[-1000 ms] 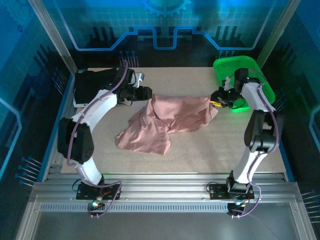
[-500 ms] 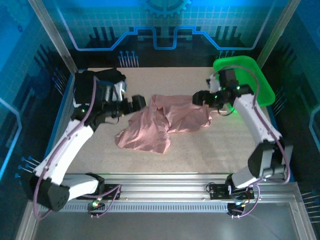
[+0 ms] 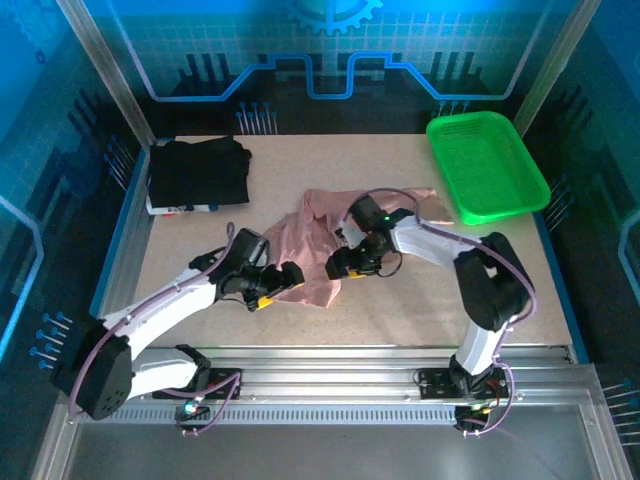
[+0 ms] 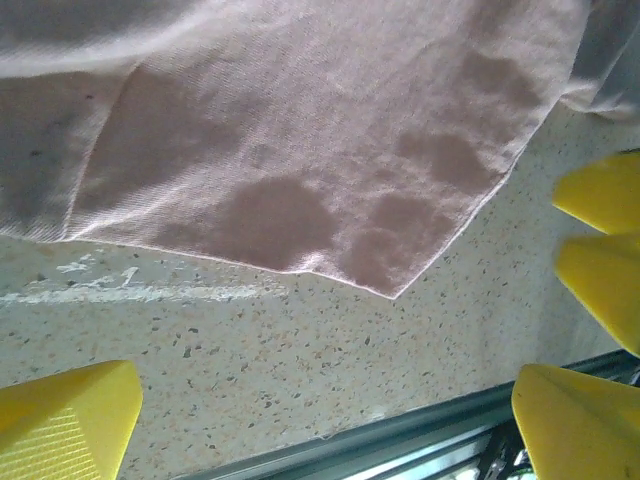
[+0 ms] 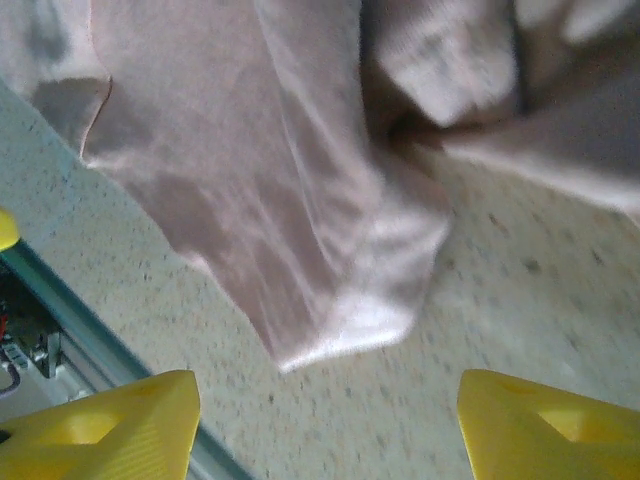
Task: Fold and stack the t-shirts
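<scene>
The left claw (image 3: 278, 288) was held spread and empty above the desk (image 3: 420, 310). A corner of the dusty-pink t-shirt (image 3: 320, 232) was seen just ahead of its fingers (image 4: 70, 425). The right claw (image 3: 350, 268) was likewise spread, with the shirt's hem just ahead of it. The black t-shirt (image 3: 200, 170) was seen well beyond the left claw.

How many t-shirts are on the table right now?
2. A pink t-shirt lies crumpled in the middle of the table. A black t-shirt sits folded at the far-left corner. Another could be hidden under the black one; can't tell.
</scene>
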`<state>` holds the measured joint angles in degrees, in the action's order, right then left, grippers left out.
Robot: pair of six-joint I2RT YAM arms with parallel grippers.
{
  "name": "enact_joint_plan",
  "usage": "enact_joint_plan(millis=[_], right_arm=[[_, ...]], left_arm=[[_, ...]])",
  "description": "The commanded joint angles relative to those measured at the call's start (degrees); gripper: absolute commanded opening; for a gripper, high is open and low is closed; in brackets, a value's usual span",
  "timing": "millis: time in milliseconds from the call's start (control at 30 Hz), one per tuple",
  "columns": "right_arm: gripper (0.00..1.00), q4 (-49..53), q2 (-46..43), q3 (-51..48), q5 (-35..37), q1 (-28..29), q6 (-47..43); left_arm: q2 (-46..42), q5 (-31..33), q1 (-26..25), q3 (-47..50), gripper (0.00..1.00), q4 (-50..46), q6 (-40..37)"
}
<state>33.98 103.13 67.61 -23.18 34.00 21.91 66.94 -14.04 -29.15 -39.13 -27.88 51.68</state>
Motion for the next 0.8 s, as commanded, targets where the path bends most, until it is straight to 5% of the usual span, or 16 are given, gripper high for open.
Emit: enact_joint_plan(millis=[0, 100, 167, 267, 433, 767], right_arm=[[0.68, -2.62, 5.33, 5.34, -0.54, 2.10, -0.22], [0.51, -0.38, 10.78, 9.11, 1.78, 3.06, 1.38], [0.25, 0.14, 12.39, 10.59, 2.48, 3.27, 4.28], [0.12, 0.51, 11.46, 12.14, -0.58, 4.02, 7.75], [0.12, 4.25, 7.68, 12.55, -5.12, 5.33, 16.60], [0.15, 6.70, 2.43, 12.51, -10.08, 7.92, 25.57]], left_arm=[[-4.06, 3.24, 0.01, 1.91, 0.97, 1.01, 3.54], [-6.69, 4.60, 0.14, 4.68, 0.97, 1.81, 5.92], [-8.06, 5.22, 0.14, 6.46, 0.97, 2.43, 7.23], [-9.18, 7.15, 0.30, 8.05, 0.97, 2.40, 8.12], [-6.54, 10.29, 5.90, 9.72, 0.95, 4.50, 9.25], [17.22, 11.51, 13.76, -1.32, 0.84, 10.94, 1.48]])
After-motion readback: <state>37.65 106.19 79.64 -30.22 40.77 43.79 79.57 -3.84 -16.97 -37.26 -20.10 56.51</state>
